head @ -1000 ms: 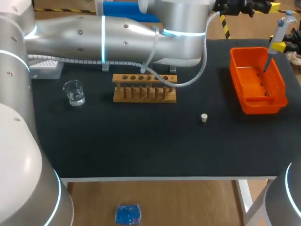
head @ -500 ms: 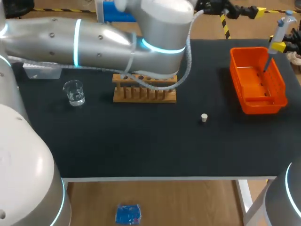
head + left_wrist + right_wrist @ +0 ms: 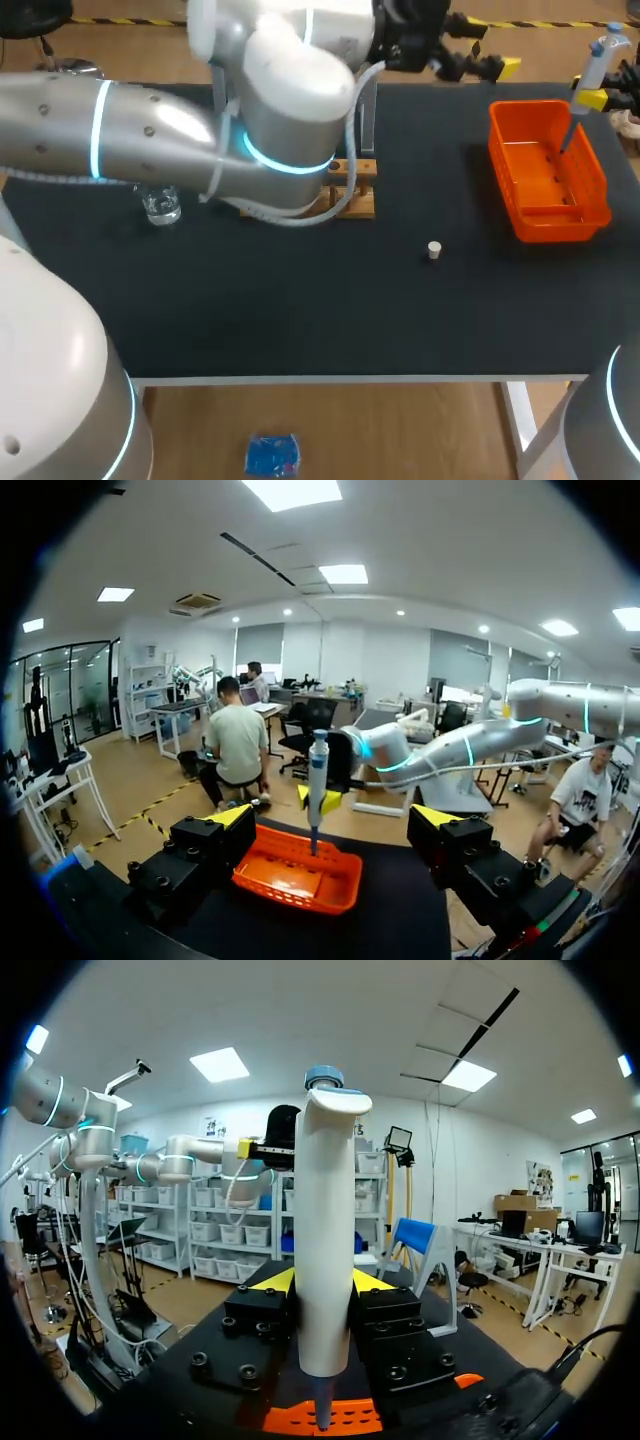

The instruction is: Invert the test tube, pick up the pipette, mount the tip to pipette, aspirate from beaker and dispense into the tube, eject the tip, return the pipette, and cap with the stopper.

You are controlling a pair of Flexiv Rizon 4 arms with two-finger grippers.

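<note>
1. The work surface is a black table [image 3: 300,320] with a pale front edge. An orange basket [image 3: 548,170] stands near its right side and serves as the landmark here.
2. A small pale stopper [image 3: 434,250] lies alone on the black top, left of the basket and nearer the front edge, well apart from it.
3. Farther left of the basket stands a wooden rack [image 3: 358,192], largely covered by the left arm [image 3: 200,130]. No tube is seen at the rack end nearest the basket. The beaker [image 3: 160,207] lies farthest from the basket, partly under the same arm.
4. The right gripper [image 3: 322,1282] is clamped on the pipette [image 3: 325,1230] from both sides. The pipette is upright, its narrow end pointing down into the basket's far part.
5. The left gripper [image 3: 335,820] has its fingers spread wide with nothing between them. It hangs left of the basket, facing it.
6. Only the head view shows the stopper, rack and beaker. The left wrist view shows the basket and pipette side-on. The right wrist view shows the grip closely, with only a strip of the basket below.
</note>
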